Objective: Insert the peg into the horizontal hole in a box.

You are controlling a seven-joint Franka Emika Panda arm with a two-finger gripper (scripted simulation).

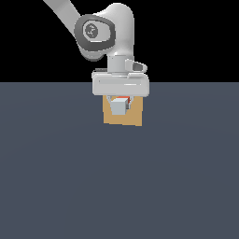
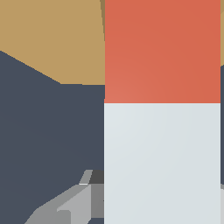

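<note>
Directly before the box (image 1: 122, 119) we see the gripper (image 1: 120, 103) clamped on the peg (image 1: 119, 106) — orange end toward the box face, grey end facing away.

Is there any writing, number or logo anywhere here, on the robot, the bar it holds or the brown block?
No readable text in either view.
The arm's dark round joint cap carries a pale mark, too blurred to read.
The peg, the box and the gripper are plain, with no label or number.
</note>
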